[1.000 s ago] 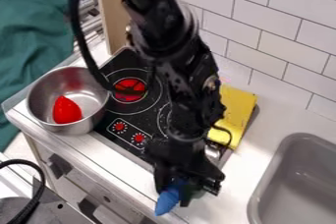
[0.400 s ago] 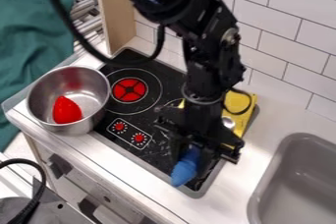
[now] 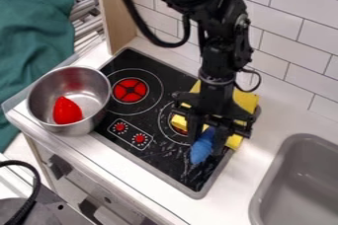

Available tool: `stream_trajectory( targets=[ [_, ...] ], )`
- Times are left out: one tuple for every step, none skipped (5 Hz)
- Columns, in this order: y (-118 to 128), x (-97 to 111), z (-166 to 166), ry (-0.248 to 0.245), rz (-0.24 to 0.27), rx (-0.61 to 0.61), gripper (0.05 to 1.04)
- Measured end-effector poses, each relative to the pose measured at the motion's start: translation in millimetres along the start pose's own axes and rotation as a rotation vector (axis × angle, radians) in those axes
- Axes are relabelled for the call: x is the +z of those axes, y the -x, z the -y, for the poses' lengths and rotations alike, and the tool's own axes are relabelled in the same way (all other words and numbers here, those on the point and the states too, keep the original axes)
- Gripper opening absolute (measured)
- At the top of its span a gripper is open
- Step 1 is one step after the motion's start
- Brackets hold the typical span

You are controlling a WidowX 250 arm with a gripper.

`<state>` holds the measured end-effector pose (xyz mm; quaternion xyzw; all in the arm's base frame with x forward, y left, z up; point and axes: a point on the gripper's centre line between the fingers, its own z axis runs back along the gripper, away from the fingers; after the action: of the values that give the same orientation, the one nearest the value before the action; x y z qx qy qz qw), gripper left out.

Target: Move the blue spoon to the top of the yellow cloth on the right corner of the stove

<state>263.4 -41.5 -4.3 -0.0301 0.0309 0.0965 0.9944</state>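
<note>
stove (image 3: 161,156) below, blue spoon (image 3: 200,153) within end effector (image 3: 206,145)

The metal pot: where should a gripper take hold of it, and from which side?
Pinch the pot by its thin rim, probably from above, at the side facing the red burner: the top is open, and the red object lies toward the other side.

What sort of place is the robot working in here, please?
It looks like a toy or mock-up kitchen: there is a black stove top with red burner markings, a grey sink set in the white counter, and a tiled wall behind.
</note>
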Motion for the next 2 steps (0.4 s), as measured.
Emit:
stream_trajectory(
  targets=[
    [-14.9, -1.5, -7.0, -0.003, 0.019, 0.039, 0.394],
    [-22.8, 0.3, -15.6, -0.003, 0.047, 0.066, 0.394]
  ],
)
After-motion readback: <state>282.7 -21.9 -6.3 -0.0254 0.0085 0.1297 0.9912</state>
